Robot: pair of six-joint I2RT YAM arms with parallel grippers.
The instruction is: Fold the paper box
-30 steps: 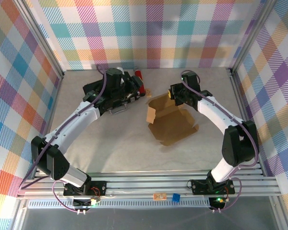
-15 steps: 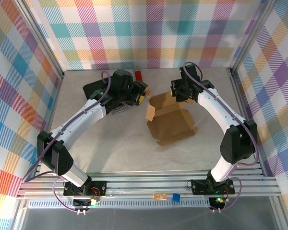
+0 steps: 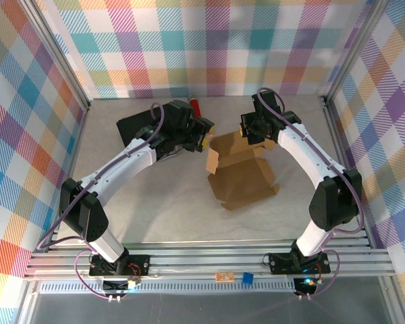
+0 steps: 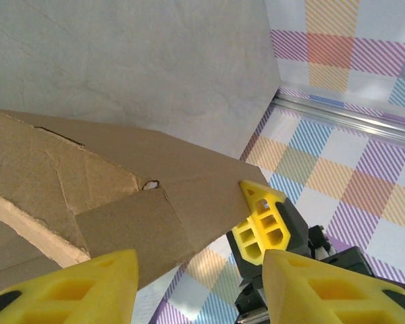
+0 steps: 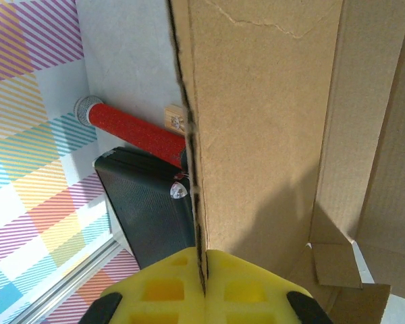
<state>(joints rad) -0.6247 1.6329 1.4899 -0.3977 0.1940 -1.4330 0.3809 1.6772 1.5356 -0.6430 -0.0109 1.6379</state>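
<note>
The paper box, plain brown cardboard, lies half open in the middle of the table with its far flaps raised. My right gripper is at the box's far edge. In the right wrist view it is shut on the thin edge of an upright cardboard panel. My left gripper hovers just left of the box's far left corner. Its yellow fingers stand open in the left wrist view, with a flap corner of the box just beyond them and untouched. The right gripper's yellow finger shows behind that flap.
A black rectangular case lies at the back left under my left arm, also seen as a dark block. A red microphone lies near the back wall to the right of the case. Plaid walls and aluminium rails ring the table.
My left gripper has swung right, off the black case and up to the box's far left corner. My right gripper has shifted slightly back with the flap in it, and the box turned a little.
</note>
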